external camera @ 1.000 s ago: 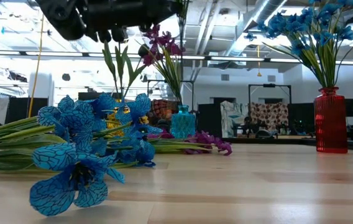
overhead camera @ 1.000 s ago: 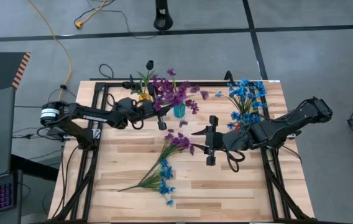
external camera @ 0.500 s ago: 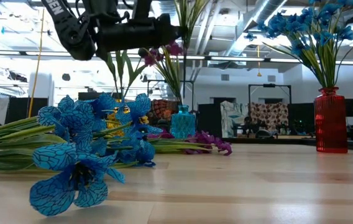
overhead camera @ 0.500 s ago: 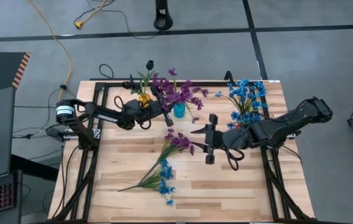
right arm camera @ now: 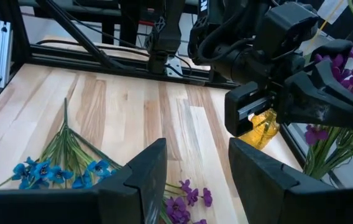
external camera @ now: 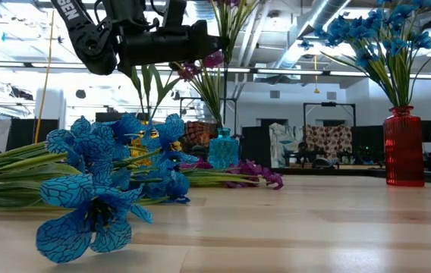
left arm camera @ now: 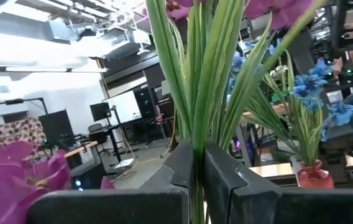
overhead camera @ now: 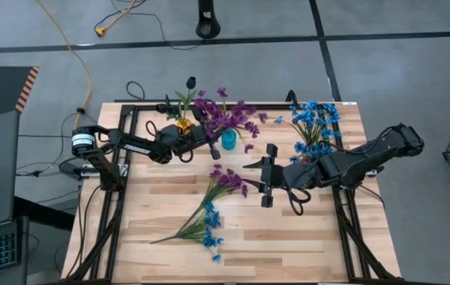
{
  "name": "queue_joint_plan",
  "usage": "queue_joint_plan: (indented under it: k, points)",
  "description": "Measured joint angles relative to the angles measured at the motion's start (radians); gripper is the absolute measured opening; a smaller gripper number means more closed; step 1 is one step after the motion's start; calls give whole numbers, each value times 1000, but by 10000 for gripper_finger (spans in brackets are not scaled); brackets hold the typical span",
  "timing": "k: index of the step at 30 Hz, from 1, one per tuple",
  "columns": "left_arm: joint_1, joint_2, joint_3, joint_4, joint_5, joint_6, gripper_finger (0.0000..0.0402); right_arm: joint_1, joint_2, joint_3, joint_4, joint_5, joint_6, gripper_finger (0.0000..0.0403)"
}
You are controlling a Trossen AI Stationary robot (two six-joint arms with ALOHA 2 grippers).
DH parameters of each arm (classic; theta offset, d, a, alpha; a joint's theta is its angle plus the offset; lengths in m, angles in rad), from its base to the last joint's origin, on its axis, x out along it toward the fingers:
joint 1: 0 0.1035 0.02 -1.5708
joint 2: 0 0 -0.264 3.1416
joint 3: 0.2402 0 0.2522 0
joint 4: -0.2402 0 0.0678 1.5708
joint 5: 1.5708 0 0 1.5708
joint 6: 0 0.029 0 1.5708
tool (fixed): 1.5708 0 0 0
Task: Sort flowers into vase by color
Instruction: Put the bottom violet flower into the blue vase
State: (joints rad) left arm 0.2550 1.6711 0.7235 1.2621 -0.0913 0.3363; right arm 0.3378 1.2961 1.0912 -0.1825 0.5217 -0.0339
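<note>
My left gripper (overhead camera: 211, 147) is shut on a purple flower sprig (overhead camera: 226, 119) beside the teal vase (overhead camera: 229, 141), which holds purple blossoms. In the low view the gripper (external camera: 214, 39) hangs above that vase (external camera: 221, 149). A yellow vase (overhead camera: 183, 124) holds a dark flower. A red vase (external camera: 403, 148) holds blue flowers (overhead camera: 314, 119). A purple sprig (overhead camera: 228, 180) and a blue sprig (overhead camera: 206, 225) lie flat on the table. My right gripper (overhead camera: 249, 176) hovers open near the table's middle, its fingers pointing at the lying purple sprig. My left gripper pinches the sprig's bunched green stems (left arm camera: 196, 163) between its two fingers. The fingers come from the table's left, nearly level and tipped a little upward, and lie across the stems. The sprig stands upright, blossoms above the fingers. Whether its lower end is in the teal vase, I cannot tell.
A black metal frame (overhead camera: 130, 111) runs along the table's far, left and right edges. Bare wood lies at the near right. In the right wrist view the blue sprig (right arm camera: 58, 171) lies on the boards and the yellow vase (right arm camera: 260, 127) stands behind the left arm.
My left gripper has sunk toward the teal vase with the purple sprig and tipped its fingers upward. The sprig now stands more upright than a second ago, its blossoms closer to those in the teal vase. The gripper has stayed shut on it.
</note>
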Motion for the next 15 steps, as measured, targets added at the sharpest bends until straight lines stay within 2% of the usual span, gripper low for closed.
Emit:
queue_joint_plan:
  k: [15]
  points:
    - [9,0,0,-47,-2,-30,4,0,0,0,3,0,0,198]
